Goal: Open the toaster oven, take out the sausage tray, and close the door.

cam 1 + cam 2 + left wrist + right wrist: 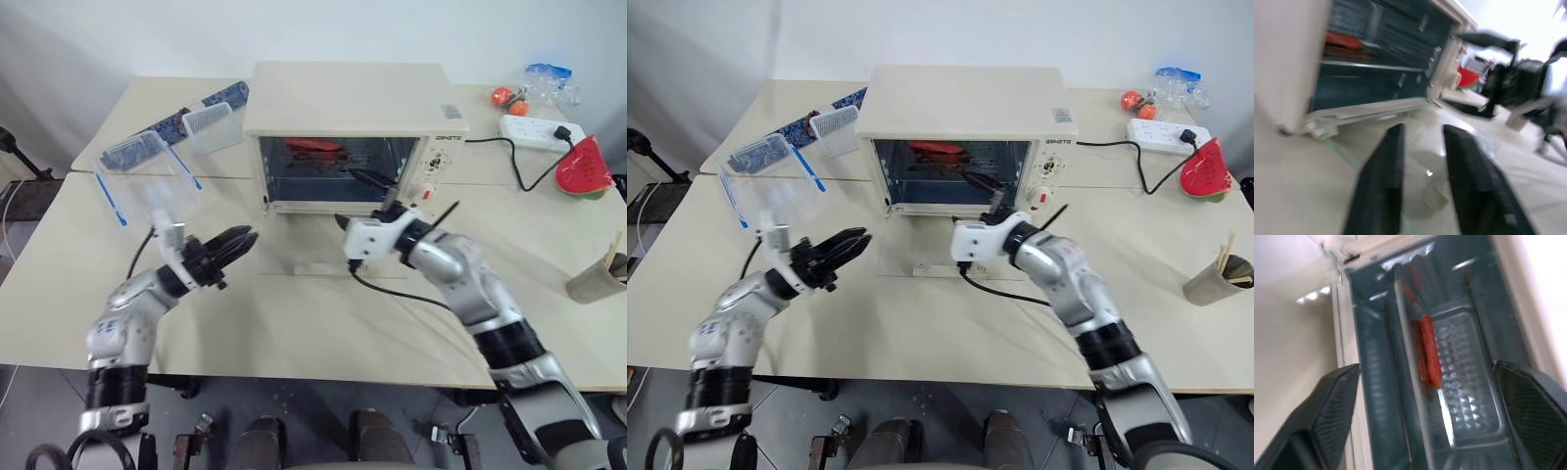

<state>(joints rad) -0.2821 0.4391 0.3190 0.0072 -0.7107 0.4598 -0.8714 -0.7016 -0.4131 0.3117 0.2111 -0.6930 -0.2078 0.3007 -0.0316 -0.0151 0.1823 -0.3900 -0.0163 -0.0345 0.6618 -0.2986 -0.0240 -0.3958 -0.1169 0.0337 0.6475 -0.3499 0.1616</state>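
Roughly a third along, by my reading: door down, tray not yet out, door still to be shut.

Left claw: two black fingers parted a little, nothing between them; released, hovering over the cream bench. Beyond and to its left lies a clear plastic container with blue clips. Ahead and to its right, the wide glass door with cream frame lies folded flat on the bench, hinged at the oven's front.

Centre: large cream-white boxy toaster oven, cavity open. Shallow shiny silver metal tray with ridged bottom sits inside on the rack, one red sausage on it.

Right claw: spread wide, empty, poised at the oven mouth just in front of the tray. Wrist view shows one finger either side of the cavity, tray straight ahead between them, no contact.

Farther right of that claw: white power strip, red watermelon-slice toy.

Left to do: grip tray edge, draw it out, set down, lift door closed.
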